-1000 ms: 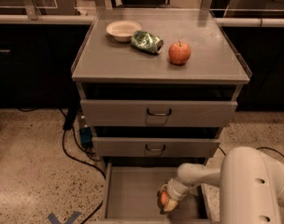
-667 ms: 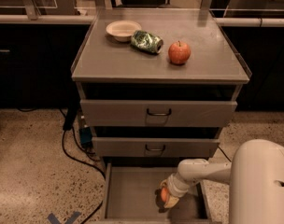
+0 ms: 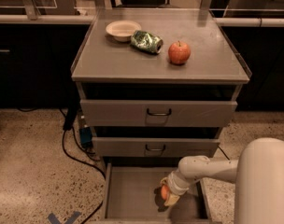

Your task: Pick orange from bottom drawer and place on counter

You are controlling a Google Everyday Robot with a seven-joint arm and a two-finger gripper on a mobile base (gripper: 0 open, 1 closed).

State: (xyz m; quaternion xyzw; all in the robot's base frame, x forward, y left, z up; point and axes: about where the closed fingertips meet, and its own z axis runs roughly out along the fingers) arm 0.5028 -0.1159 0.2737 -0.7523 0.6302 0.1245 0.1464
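**Pincer holding the orange inside the open bottom drawer**

The view looks down on a grey three-drawer cabinet standing on a speckled floor (image 3: 25, 171). The bottom drawer (image 3: 132, 195) is pulled out toward the near edge of the scene, so its plain grey floor and side walls are exposed. The top drawer (image 3: 114, 113) and the middle drawer (image 3: 118, 147) are pushed in, and each has a dark wire handle at its centre.

The robot's pale arm (image 3: 207, 167) enters from the near right and reaches leftward into the bottom drawer. Its pincer (image 3: 166, 195) sits over the right half of the drawer floor and points down. The pincer is closed around the orange (image 3: 164, 191), which shows as a small orange patch between the pale fingers. A dark shadow lies on the drawer floor just beside and beneath them. Whether the fruit touches the drawer floor cannot be told.

Three items stand on the desk (image 3: 109, 62), the flat top of the cabinet:
- A shallow cream bowl (image 3: 123, 30) stands at the far left.
- A crumpled green can (image 3: 145, 41) lies just to the right of the bowl.
- A red apple (image 3: 179, 53) with a stem stands near the can, to its right.

A black cable (image 3: 67, 146) trails across the floor to the left of the cabinet.
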